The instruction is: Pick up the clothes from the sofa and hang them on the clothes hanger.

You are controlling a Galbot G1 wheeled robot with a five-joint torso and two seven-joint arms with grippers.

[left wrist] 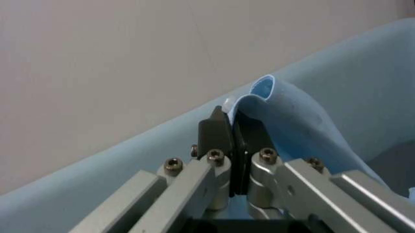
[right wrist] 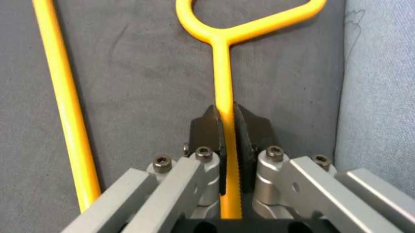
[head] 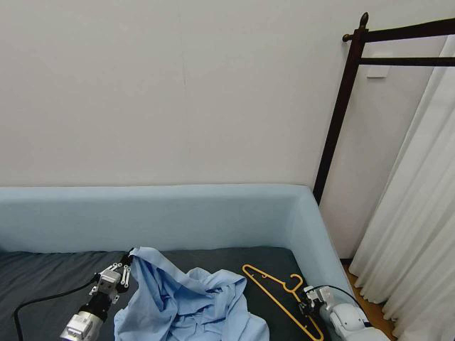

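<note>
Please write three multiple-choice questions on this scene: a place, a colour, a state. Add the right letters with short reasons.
1. Where does the hanger lie?
A) on the sofa seat
B) on the floor
C) on the wooden rack

2. What colour is the shirt?
A) white
B) light blue
C) yellow

3. The left pincer is:
A) open
B) shut on the shirt
C) shut on the hanger

1 A: it rests on the dark seat.
2 B: the cloth is pale blue.
3 B: its fingers pinch a fold of cloth.

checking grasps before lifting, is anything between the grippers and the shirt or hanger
Nothing visible. The left gripper is shut on an edge of the blue shirt; the right gripper is shut on a shoulder arm of the yellow hanger.
</note>
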